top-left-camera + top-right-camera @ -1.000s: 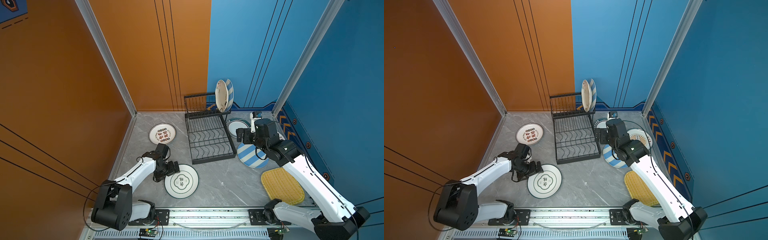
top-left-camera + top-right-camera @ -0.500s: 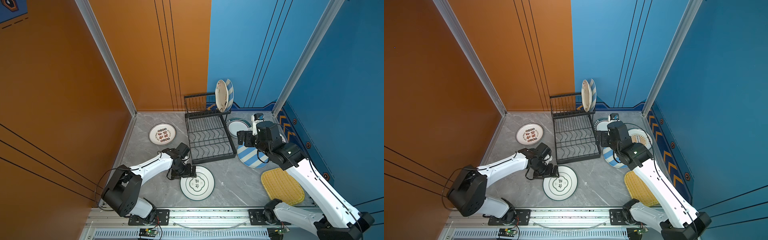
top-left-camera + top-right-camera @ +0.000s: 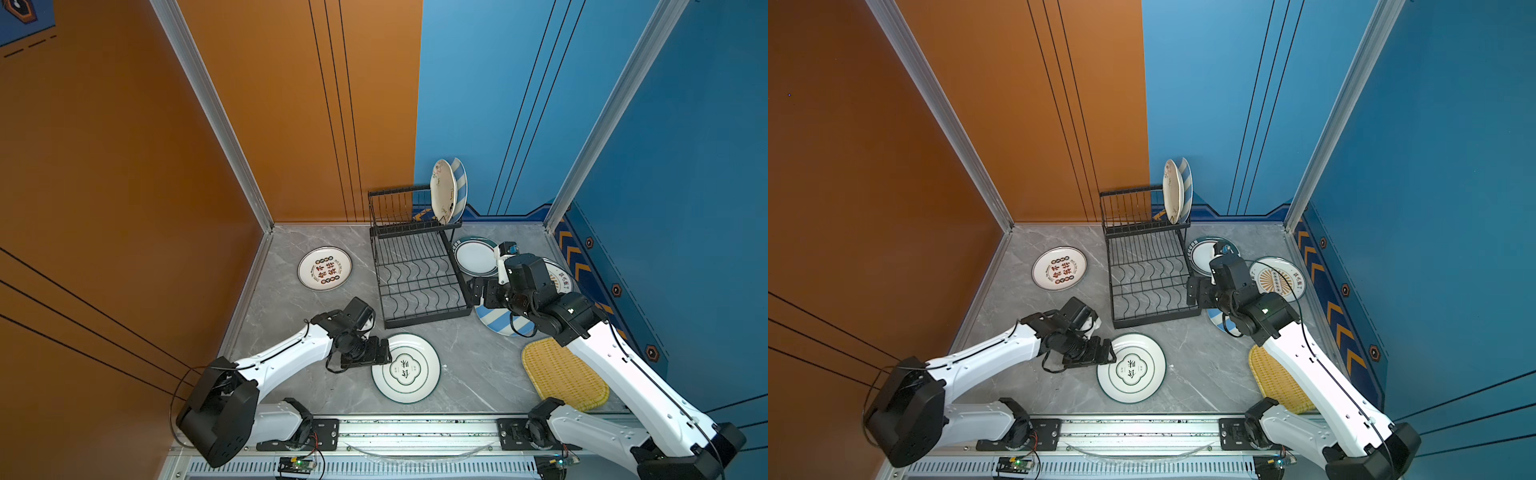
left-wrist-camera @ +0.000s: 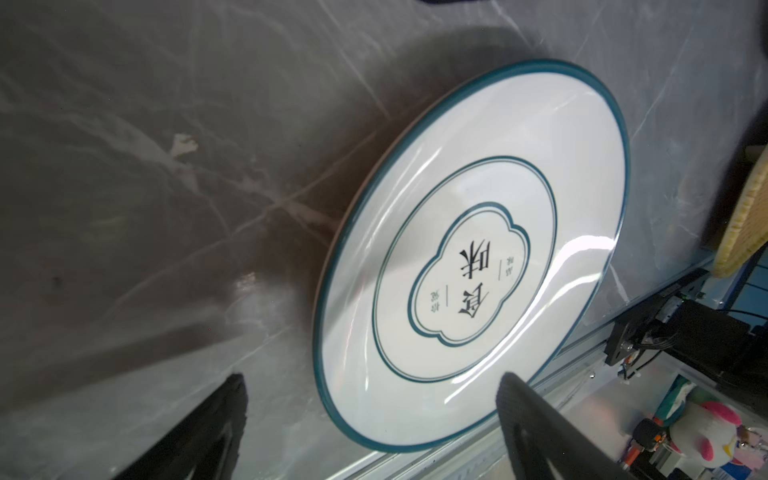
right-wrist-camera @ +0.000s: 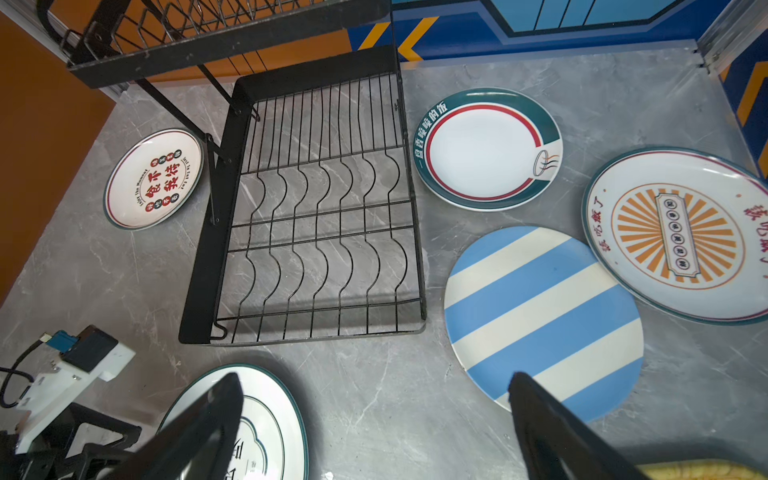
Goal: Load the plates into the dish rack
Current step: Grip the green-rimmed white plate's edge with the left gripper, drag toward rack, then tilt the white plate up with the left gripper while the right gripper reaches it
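A white teal-rimmed plate (image 3: 406, 368) (image 4: 478, 232) lies flat in front of the dish rack (image 3: 415, 274). My left gripper (image 3: 382, 353) (image 4: 370, 378) is open at the plate's left rim: one finger over the plate, the other over bare table. My right gripper (image 3: 478, 291) (image 5: 374, 376) hangs open and empty between the rack's front right corner and a blue-striped plate (image 5: 540, 316). A cream plate (image 3: 442, 191) and a striped plate (image 3: 460, 183) stand upright in the rack's upper tier. Its lower grid (image 5: 324, 216) holds nothing.
Flat on the table lie a red-lettered plate (image 3: 324, 268) left of the rack, a teal-and-red ringed plate (image 5: 486, 149) and an orange sunburst plate (image 5: 681, 237) on its right, and a yellow woven item (image 3: 561, 374) under my right arm. Walls enclose three sides.
My left gripper has swept to the right, and the white teal-rimmed plate has slid right with it, now in front of the rack. The right gripper has dropped slightly towards the front.
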`<state>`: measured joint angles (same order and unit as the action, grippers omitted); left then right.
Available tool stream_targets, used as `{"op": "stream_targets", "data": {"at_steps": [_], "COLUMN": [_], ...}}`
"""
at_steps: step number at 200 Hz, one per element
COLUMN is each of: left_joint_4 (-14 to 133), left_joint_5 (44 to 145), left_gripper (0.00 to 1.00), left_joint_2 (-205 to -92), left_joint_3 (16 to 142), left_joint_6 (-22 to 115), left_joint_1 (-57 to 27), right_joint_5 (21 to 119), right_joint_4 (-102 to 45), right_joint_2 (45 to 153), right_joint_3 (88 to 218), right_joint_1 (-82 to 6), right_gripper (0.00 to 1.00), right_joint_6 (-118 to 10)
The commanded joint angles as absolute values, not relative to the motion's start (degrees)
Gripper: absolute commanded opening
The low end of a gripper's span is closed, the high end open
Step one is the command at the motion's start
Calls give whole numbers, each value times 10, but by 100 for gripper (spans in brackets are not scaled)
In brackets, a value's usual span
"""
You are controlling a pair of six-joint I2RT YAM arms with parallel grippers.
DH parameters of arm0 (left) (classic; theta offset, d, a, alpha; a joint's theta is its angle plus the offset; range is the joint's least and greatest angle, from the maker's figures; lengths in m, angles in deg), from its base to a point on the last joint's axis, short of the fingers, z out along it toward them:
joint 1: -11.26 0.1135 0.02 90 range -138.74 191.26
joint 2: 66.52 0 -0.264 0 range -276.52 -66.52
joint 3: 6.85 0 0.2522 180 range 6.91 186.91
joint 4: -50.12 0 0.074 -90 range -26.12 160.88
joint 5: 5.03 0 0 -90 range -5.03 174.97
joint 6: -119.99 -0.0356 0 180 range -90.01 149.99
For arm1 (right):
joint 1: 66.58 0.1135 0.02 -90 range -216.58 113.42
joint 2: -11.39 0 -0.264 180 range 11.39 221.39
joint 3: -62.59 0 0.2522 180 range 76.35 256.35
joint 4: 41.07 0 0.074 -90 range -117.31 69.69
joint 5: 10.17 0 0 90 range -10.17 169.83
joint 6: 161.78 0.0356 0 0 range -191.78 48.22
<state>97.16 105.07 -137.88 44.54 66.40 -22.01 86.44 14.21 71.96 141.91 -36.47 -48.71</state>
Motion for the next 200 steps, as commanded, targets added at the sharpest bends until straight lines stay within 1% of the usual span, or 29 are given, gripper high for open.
{"op": "stream_targets", "data": {"at_steps": [1, 4, 6, 8, 19, 57, 98, 105, 149, 187, 200], "left_joint_4": [914, 907, 904, 899, 874, 796, 752, 724, 663, 639, 639], "left_joint_5": [1071, 1072, 1073, 1075, 1082, 1112, 1135, 1139, 1160, 1178, 1182], "left_gripper": [88, 87, 84, 82, 77, 65, 55, 53, 43, 26, 21], "left_joint_2": [-1349, -1346, -1344, -1343, -1336, -1342, -1374, -1379, -1407, -1424, -1425], "left_joint_3": [407, 402, 399, 396, 381, 345, 326, 321, 292, 282, 282], "left_joint_6": [687, 690, 691, 693, 702, 721, 720, 722, 728, 723, 718], "left_joint_1": [-207, -207, -205, -206, -203, -200, -197, -196, -194, -197, -198], "right_joint_5": [835, 832, 829, 827, 813, 766, 728, 722, 681, 660, 654], "right_joint_4": [157, 157, 157, 157, 157, 156, 152, 153, 153, 152, 151], "right_joint_2": [701, 700, 699, 698, 695, 686, 674, 672, 667, 672, 674], "right_joint_3": [1410, 1409, 1408, 1407, 1404, 1383, 1365, 1363, 1353, 1349, 1349], "right_joint_1": [-366, -368, -368, -369, -375, -394, -419, -423, -448, -465, -469], "right_gripper": [100, 100, 100, 100, 100, 100, 100, 100, 100, 100, 100], "right_joint_6": [-478, -478, -478, -478, -478, -477, -475, -475, -479, -486, -489]}}
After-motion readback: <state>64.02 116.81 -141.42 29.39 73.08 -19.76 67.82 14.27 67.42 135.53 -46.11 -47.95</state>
